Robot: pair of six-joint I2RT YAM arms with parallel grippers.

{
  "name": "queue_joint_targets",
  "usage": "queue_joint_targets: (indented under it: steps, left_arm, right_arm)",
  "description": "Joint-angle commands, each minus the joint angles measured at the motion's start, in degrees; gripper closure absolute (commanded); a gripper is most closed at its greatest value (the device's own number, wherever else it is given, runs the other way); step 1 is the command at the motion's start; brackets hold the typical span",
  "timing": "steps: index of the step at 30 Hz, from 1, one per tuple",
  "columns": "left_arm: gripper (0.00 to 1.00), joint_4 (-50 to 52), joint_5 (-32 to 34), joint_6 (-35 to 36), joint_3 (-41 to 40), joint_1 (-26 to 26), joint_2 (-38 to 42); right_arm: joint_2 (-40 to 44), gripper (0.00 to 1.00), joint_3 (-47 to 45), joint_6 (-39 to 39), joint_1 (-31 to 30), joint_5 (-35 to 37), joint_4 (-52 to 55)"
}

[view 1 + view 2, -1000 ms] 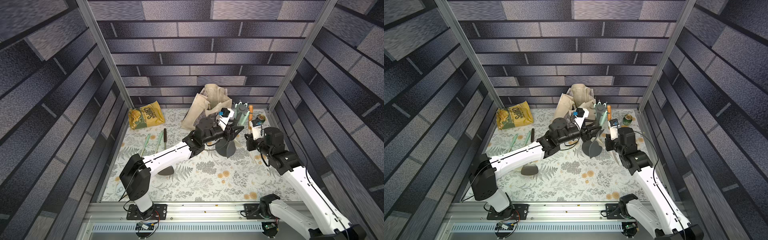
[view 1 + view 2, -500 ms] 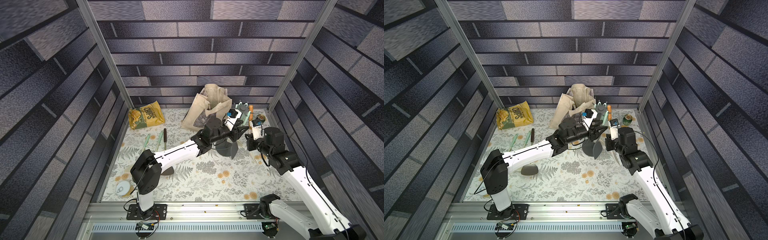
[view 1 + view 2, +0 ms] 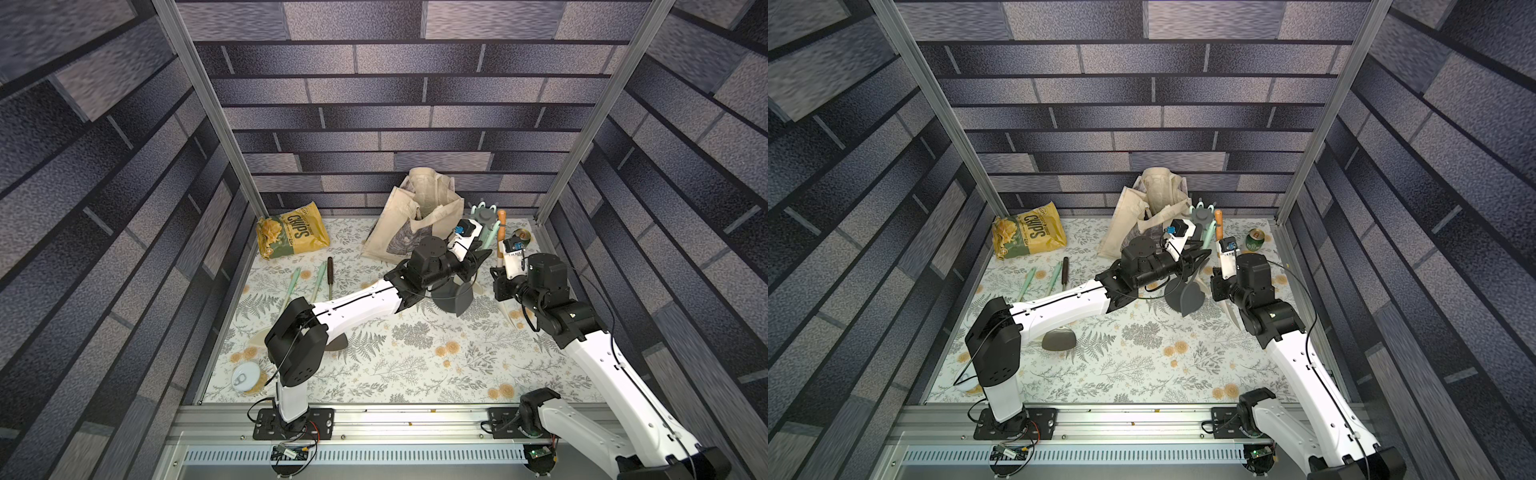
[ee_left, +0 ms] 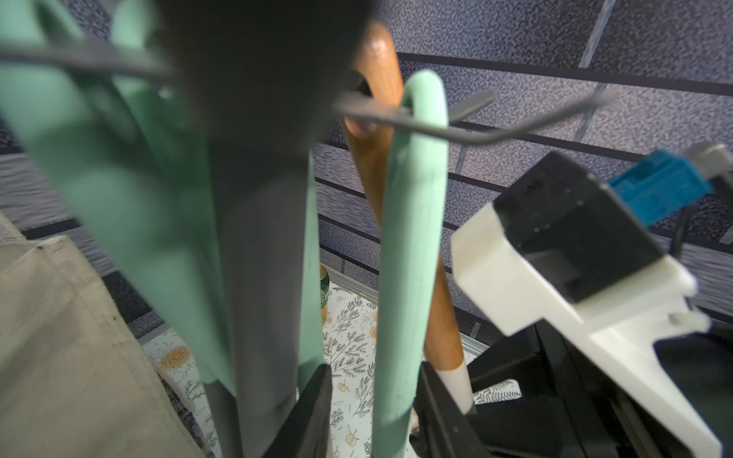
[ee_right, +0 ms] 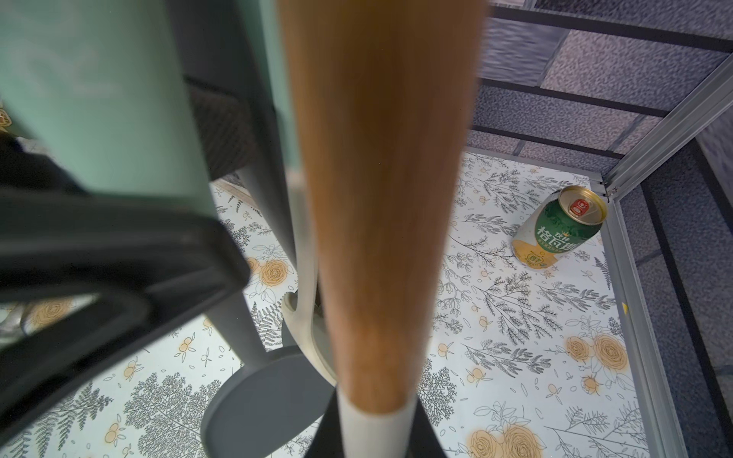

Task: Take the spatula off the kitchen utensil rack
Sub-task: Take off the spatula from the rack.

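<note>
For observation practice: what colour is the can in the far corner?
Green and gold; the can shows best in the right wrist view.

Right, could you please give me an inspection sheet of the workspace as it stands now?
Surface: floral cloth, lying flat.
Job's things: kitchen utensil rack upright; wooden-handled spatula hanging on a hook.
Clutter: chips bag, tote bag, green can, pull-tab tin, loose utensils lying on the cloth.
Grippers: right gripper shut on the spatula's handle; left gripper open, straddling a mint-handled utensil.
Cables: black cable looping beside the left arm.
Surroundings: brick-print walls, metal frame post.
</note>
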State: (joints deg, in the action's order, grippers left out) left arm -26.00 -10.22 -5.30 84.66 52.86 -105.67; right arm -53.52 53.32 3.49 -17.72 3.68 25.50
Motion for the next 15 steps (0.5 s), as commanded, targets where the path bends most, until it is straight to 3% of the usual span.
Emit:
queue_joint_targets:
  steps: [1, 3, 6, 15]
  left_arm:
    - [0.73, 1.1, -0.7, 0.5, 2.3, 0.4, -1.3]
    - [0.84, 1.1, -0.3, 0.6, 1.7, 0.4, -0.8]
    - [0.93, 1.7, 0.3, 1.2, 0.5, 0.2, 0.7]
    - [0.98, 6.6, -4.2, 1.6, -1.5, -1.2, 7.1]
  right_arm:
    - [0.1, 1.00, 1.6, 0.8, -0.3, -0.2, -0.2]
    - [0.0, 1.00, 1.4, 0.8, -0.2, 0.1, -0.1]
    - [-0.2, 1.00, 1.0, 0.9, -0.3, 0.1, -0.3]
    - [-0.8, 1.00, 0.6, 1.1, -0.2, 0.5, -0.8]
